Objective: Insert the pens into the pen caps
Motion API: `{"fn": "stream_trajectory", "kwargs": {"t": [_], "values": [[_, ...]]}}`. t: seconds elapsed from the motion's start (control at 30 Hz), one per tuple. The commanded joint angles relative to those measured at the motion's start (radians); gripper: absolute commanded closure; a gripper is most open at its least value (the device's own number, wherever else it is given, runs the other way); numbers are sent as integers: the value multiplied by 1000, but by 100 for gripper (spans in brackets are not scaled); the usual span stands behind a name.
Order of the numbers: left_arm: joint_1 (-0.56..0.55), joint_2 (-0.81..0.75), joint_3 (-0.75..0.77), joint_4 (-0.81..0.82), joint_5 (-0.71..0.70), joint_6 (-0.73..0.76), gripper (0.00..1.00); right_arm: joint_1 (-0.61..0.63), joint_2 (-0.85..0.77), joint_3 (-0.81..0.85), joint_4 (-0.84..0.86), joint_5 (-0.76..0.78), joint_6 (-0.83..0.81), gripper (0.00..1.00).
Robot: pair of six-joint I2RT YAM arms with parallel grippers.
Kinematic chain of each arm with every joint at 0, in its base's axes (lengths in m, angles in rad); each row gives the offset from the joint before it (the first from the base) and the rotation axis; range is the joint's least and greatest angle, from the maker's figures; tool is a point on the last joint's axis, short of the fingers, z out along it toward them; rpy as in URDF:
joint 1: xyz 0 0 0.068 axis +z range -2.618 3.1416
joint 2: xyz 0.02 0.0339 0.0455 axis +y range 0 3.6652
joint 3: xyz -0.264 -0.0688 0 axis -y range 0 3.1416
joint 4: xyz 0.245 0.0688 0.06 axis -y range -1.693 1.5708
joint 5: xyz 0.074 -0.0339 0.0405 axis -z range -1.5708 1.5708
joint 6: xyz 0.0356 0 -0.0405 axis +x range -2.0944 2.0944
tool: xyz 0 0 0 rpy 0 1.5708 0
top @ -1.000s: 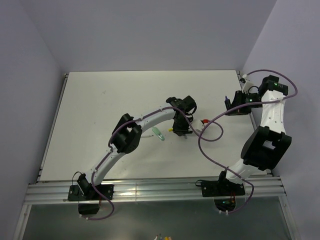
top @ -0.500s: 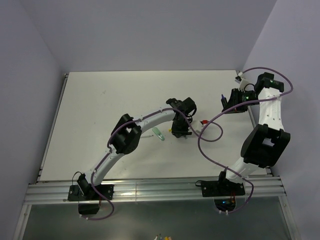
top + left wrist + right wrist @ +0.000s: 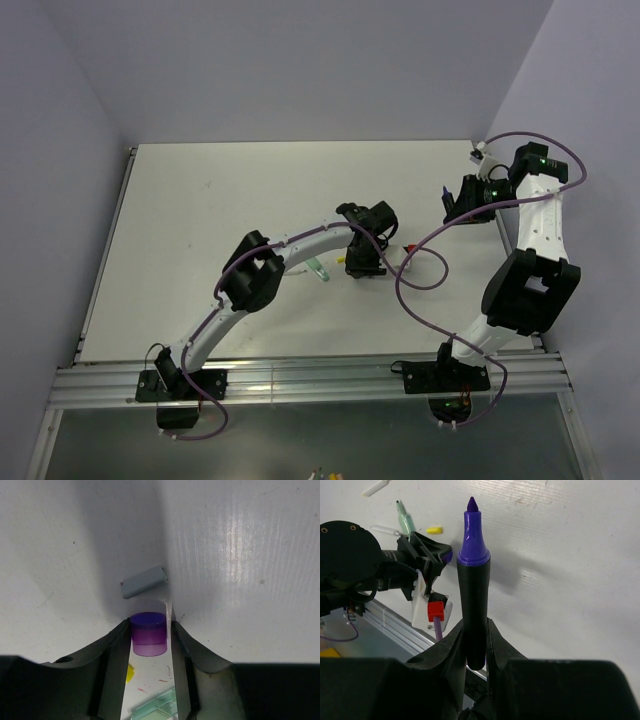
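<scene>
In the left wrist view a stubby purple pen cap (image 3: 148, 634) stands between the fingertips of my left gripper (image 3: 148, 630). It touches the left finger, and a thin bright gap shows at the right finger. A grey cap (image 3: 145, 581) lies on the table just beyond. A yellow cap (image 3: 129, 672) and a translucent green pen (image 3: 160, 705) lie nearer the wrist. My right gripper (image 3: 476, 627) is shut on the black pen with the purple tip (image 3: 474, 580), held off the table at the far right (image 3: 460, 203). My left gripper (image 3: 362, 262) sits low at mid-table.
In the right wrist view the green pen (image 3: 405, 522), the yellow cap (image 3: 434, 530) and a pale pen (image 3: 376, 487) lie beyond the left gripper (image 3: 427, 550). A purple cable with a red plug (image 3: 410, 243) loops between the arms. The table's right edge (image 3: 500, 225) is close under the right arm.
The right gripper has moved a little left and away with the pen, then held still. The left gripper's jaws have widened slightly around the purple cap.
</scene>
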Motion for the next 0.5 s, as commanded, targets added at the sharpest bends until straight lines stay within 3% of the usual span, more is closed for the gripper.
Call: {"fn": "stream_trajectory", "kwargs": {"t": [0.0, 0.13, 0.2, 0.37, 0.47], "values": [[-25, 86, -50, -58, 71, -10, 57, 10, -5, 52, 0, -1, 8, 100], [-25, 105, -26, -74, 112, -8, 58, 10, 1, 58, 2, 0, 8, 100], [-25, 125, -2, -92, 126, -8, 63, 10, 4, 63, 0, 0, 8, 100], [-25, 113, -8, -97, 129, -11, 86, 25, 7, 93, 0, -4, 19, 100], [-24, 21, -54, -49, 115, -49, 96, 53, 10, 126, 0, -20, 35, 100]]}}
